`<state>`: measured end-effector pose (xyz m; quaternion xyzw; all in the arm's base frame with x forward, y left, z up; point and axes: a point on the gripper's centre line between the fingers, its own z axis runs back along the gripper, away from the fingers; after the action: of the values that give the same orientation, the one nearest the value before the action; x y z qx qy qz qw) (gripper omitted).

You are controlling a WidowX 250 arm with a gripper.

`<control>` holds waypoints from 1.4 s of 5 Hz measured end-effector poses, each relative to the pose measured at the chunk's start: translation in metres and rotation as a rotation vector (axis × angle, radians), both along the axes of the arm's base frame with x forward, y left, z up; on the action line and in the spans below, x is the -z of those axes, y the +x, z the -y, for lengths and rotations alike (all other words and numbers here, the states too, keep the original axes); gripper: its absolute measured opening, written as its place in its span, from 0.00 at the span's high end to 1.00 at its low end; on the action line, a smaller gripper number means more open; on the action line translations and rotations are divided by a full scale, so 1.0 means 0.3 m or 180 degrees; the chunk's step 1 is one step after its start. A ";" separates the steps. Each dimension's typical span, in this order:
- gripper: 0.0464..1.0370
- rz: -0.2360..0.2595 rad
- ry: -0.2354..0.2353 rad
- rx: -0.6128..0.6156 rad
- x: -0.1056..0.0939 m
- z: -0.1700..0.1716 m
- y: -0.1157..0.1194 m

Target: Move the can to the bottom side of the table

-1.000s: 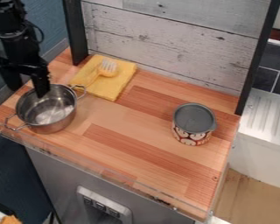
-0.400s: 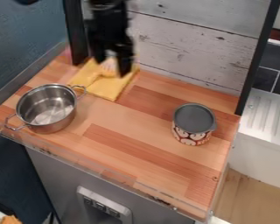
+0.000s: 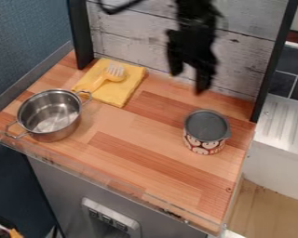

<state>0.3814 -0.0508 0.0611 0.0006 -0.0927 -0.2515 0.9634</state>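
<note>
The gripper (image 3: 189,80), fingers spread and holding nothing, has swung across from the pot (image 3: 50,115) to just beyond the can (image 3: 206,131); grasping is presumably next. The can stands upright below it. Past the can, wood runs to the table's front edge (image 3: 102,172), probably giving room to travel; overshoot there risks a fall. The backboard (image 3: 132,32) rises behind the gripper. Farther aside lies the cloth (image 3: 125,88), bearing a brush (image 3: 115,73).

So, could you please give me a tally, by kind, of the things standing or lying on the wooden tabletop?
Pot: 1
Can: 1
Cloth: 1
Utensil, lying on the cloth: 1
Total: 4
</note>
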 end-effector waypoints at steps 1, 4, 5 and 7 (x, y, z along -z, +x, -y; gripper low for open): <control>0.04 -0.0081 -0.0034 0.0152 0.059 0.151 -0.001; 0.04 -0.0121 0.0019 0.0247 0.154 0.201 -0.064; 0.04 -0.0198 0.0118 0.0204 0.180 0.121 -0.077; 0.04 -0.0385 0.0183 0.0094 0.211 -0.036 -0.153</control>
<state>0.3354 -0.0400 -0.0021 0.0116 -0.0270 -0.2678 0.9630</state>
